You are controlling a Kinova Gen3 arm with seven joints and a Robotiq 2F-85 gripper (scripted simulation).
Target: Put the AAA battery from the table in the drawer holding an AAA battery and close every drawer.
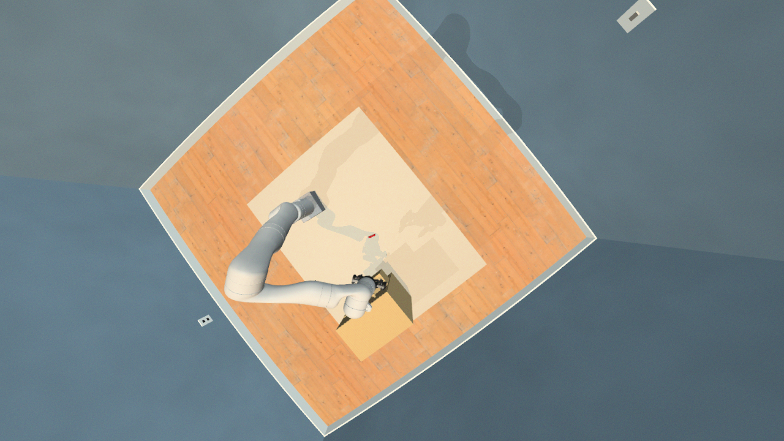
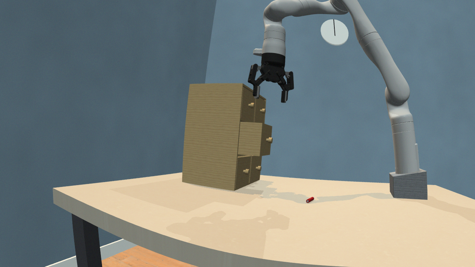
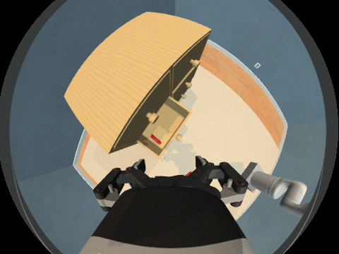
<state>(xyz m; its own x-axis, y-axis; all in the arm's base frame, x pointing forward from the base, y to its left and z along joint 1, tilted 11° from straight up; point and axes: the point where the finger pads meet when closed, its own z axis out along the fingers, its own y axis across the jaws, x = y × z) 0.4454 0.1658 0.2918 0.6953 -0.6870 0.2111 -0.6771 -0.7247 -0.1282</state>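
Blue walls around your table point(image 1: 350, 164) point(image 2: 365, 228) point(image 3: 219, 106) | your gripper point(image 1: 369, 282) point(image 2: 270, 96) point(image 3: 170, 163): fingers spread, holding nothing | your loose red battery point(image 1: 371, 236) point(image 2: 310, 200) point(image 3: 188, 173): on the table | your pulled-out drawer point(image 2: 250, 138) point(image 3: 151, 149): red battery point(image 3: 155, 139) inside

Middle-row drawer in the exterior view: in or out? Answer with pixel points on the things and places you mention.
Out, partly. Its side panel point(image 2: 250, 138) shows beyond the chest's front, and the wrist view looks down into it, with a red battery point(image 3: 155, 139) inside.
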